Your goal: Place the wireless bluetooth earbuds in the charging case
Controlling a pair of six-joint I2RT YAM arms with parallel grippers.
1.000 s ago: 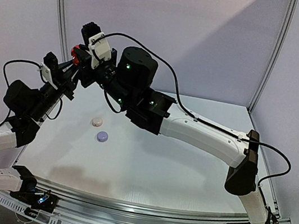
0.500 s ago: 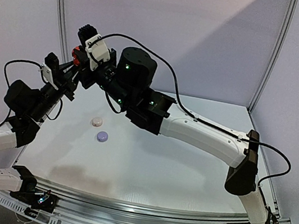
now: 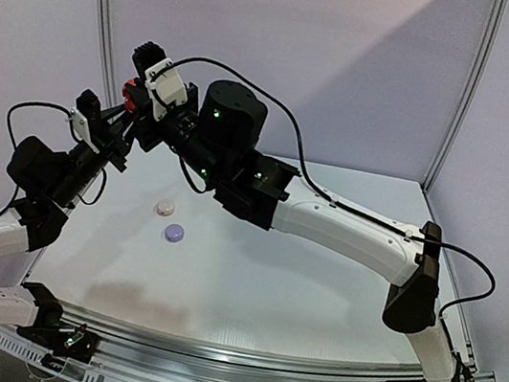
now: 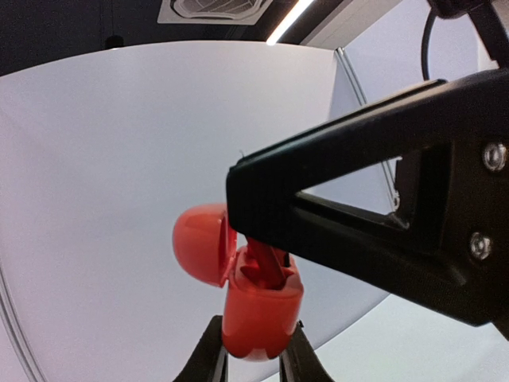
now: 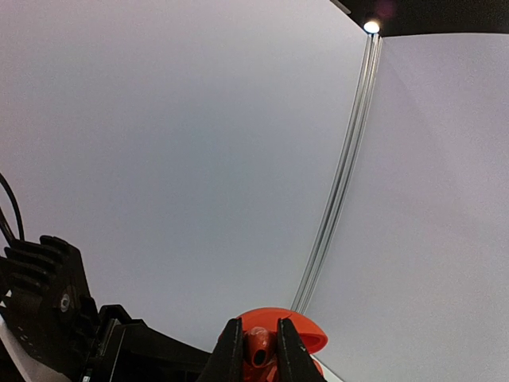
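Pinching red earbud (image 5: 259, 350), right jaws meet case (image 4: 261, 314) in left jaws.

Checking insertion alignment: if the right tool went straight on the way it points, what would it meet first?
The open red charging case in the left tool; the red earbud in the right tool seems at its mouth; depth is unclear.

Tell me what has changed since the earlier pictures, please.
The right gripper shifted slightly left in the top view. Nothing was taken or released: it keeps the red earbud, the left gripper keeps the red case. The white case and lilac case stayed put.
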